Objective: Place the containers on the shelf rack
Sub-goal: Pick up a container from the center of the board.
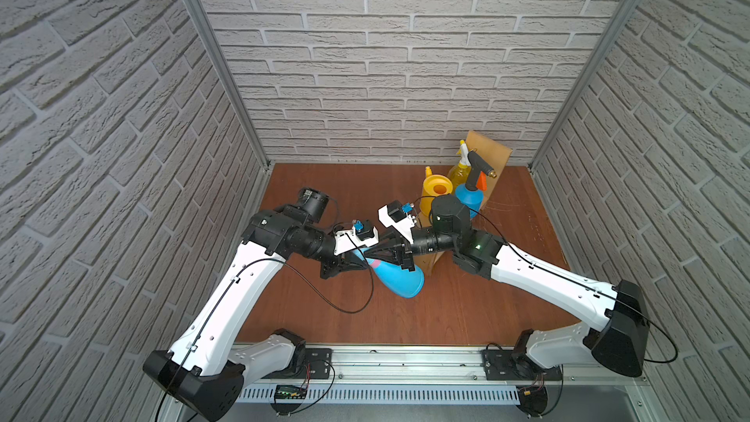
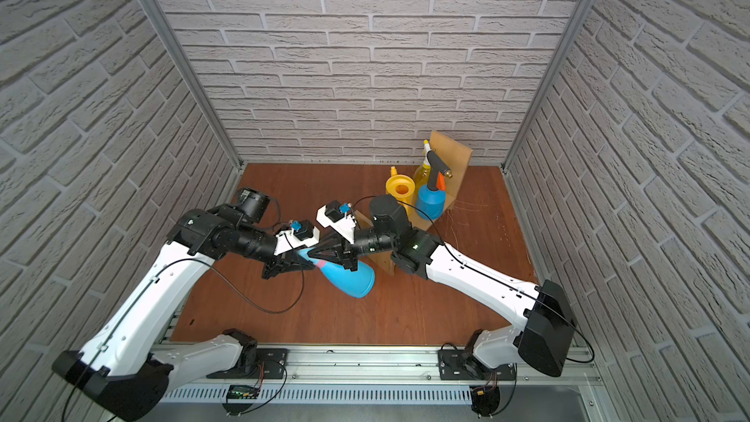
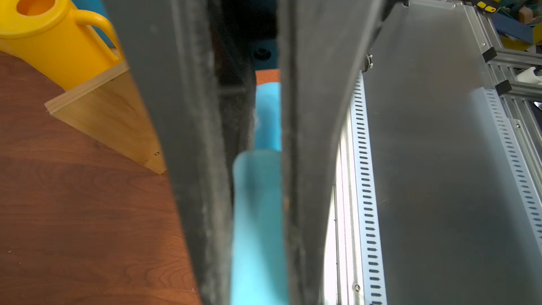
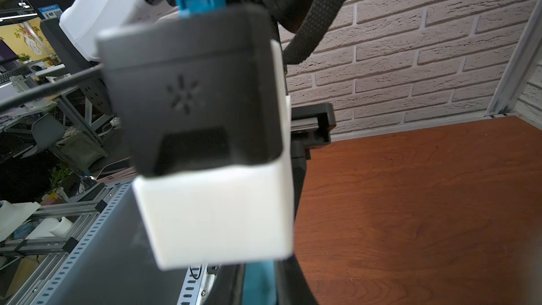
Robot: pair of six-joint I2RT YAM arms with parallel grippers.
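Brick-patterned walls enclose a reddish wooden worktop [image 1: 446,310]. Left tool [image 1: 354,262] and right tool [image 1: 377,255] converge, both clamped near the neck of the tilted light-blue spray bottle [image 1: 401,282]. Beyond the right tool, the shelf rack [image 1: 489,152] bears the yellow watering can [image 1: 436,190], yellow spray bottle [image 1: 457,172] and blue pressure sprayer [image 1: 468,196].

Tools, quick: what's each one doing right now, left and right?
Left tool: closed on the light-blue spray bottle.
Right tool: closed on the same bottle, by its pink neck.
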